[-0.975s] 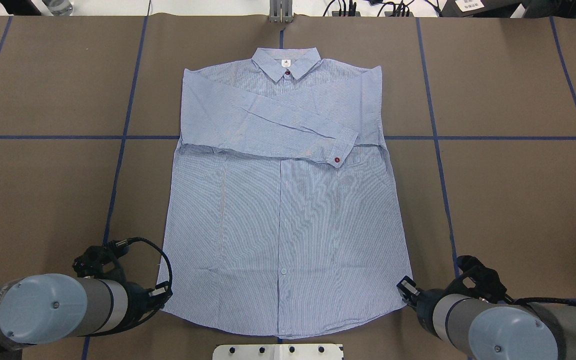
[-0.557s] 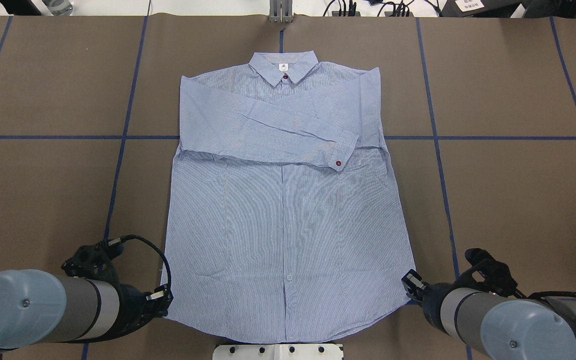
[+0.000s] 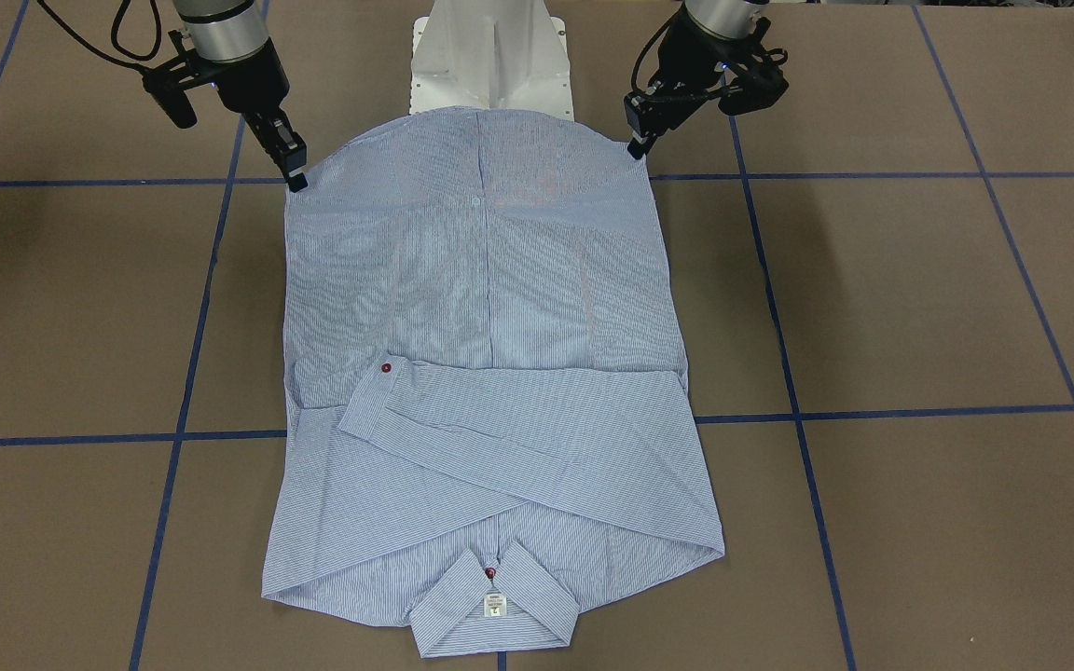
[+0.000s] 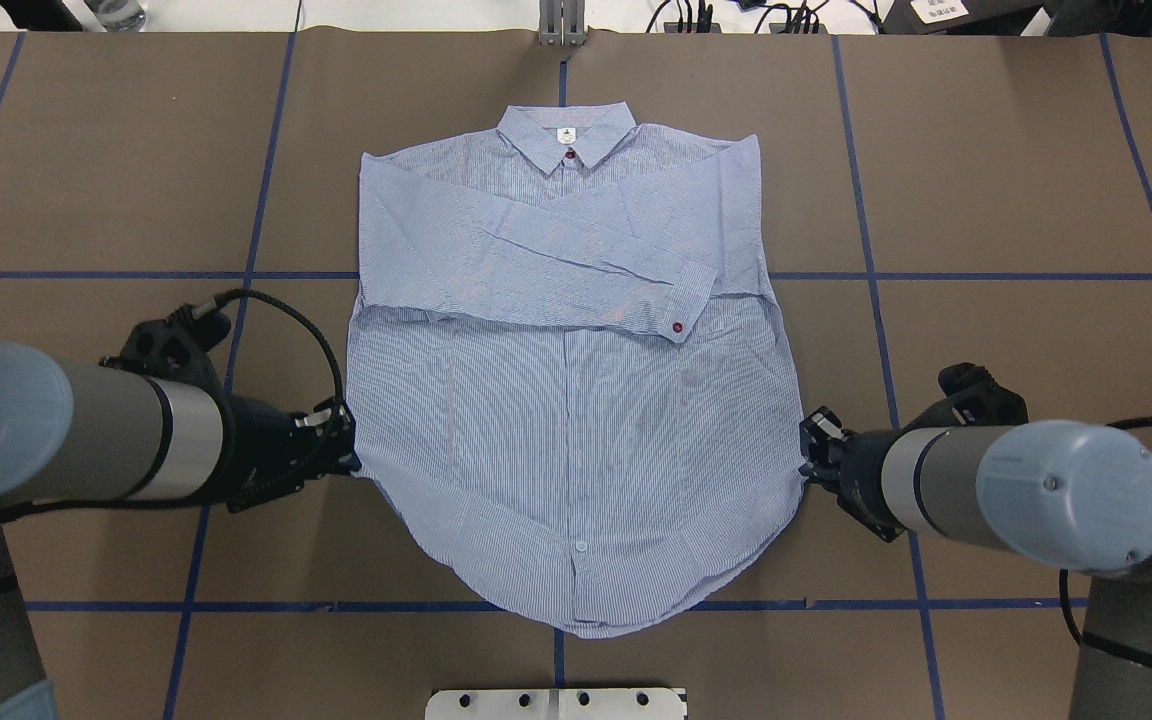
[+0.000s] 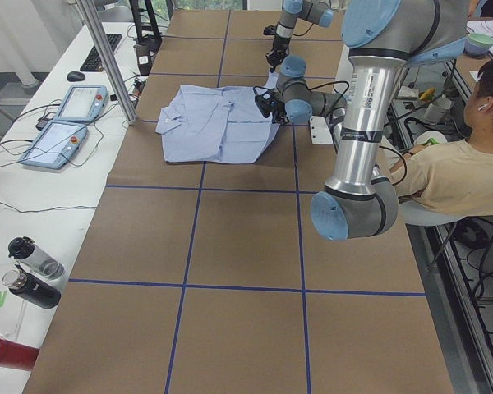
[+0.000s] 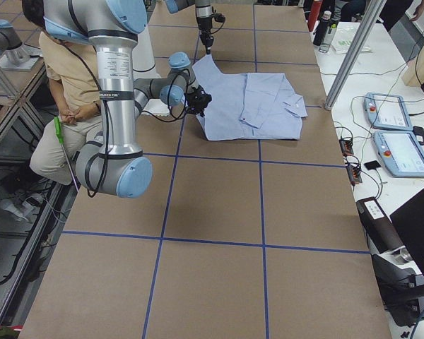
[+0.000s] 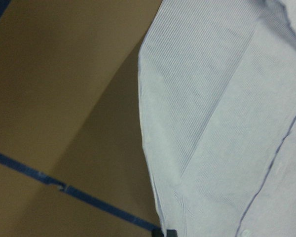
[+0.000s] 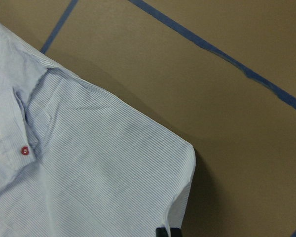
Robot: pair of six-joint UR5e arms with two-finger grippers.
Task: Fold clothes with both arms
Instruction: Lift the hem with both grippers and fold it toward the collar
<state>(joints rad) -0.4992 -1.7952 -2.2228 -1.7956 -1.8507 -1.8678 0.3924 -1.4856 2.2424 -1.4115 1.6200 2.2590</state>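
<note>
The black left gripper [image 4: 346,462] and black right gripper [image 4: 808,455], each clamped on a near hem corner of the light blue striped shirt [image 4: 576,400] on the brown worktop [image 4: 1036,180], have raised the hem and carried it farther, so the bottom fold begins.

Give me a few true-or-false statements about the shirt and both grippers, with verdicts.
1. The collar of the shirt lies on the side away from the robot. True.
2. The sleeves lie spread out sideways. False: they are folded across the chest.
3. The left gripper holds a hem corner. True.
4. The right gripper hovers over the collar. False: it holds the other hem corner.
</note>
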